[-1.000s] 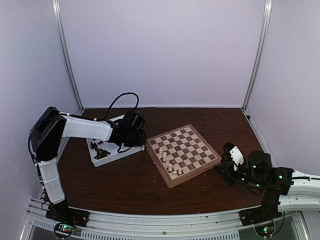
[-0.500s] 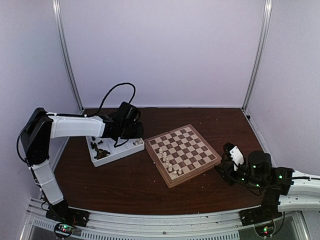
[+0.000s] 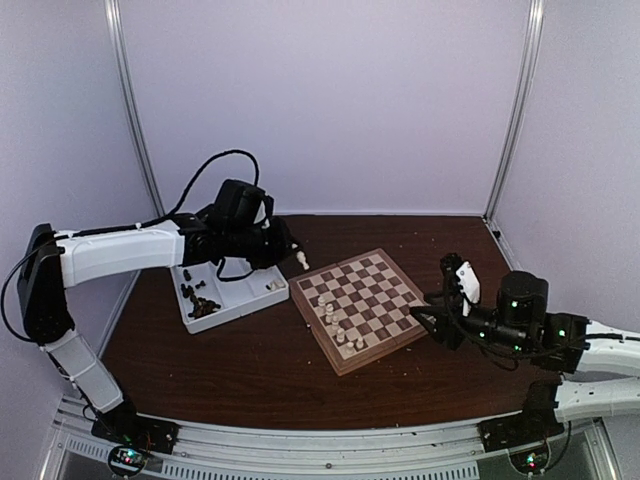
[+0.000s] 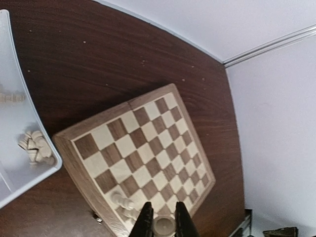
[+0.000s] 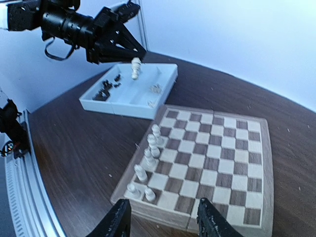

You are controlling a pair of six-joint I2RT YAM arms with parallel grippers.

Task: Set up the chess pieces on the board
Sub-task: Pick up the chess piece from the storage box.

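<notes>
This is a robot lab booth. Plain pale walls point(image 3: 330, 100) close in a dark wooden table point(image 3: 250, 370) on its left, right and far sides. Metal posts point(image 3: 135, 110) stand in the far corners, and two robot arms point(image 3: 120, 250) are bolted to a metal rail point(image 3: 330, 440) along the near edge.

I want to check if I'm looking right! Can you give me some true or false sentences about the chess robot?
1. The left gripper holds a cream-white piece in the air. True.
2. Several cream-white pieces stand near one edge of the board. True.
3. Dark pieces stand on the board too. False: they lie in the white tray.
4. The right gripper is carrying a piece. False: its fingers are apart, with nothing between them.
</notes>
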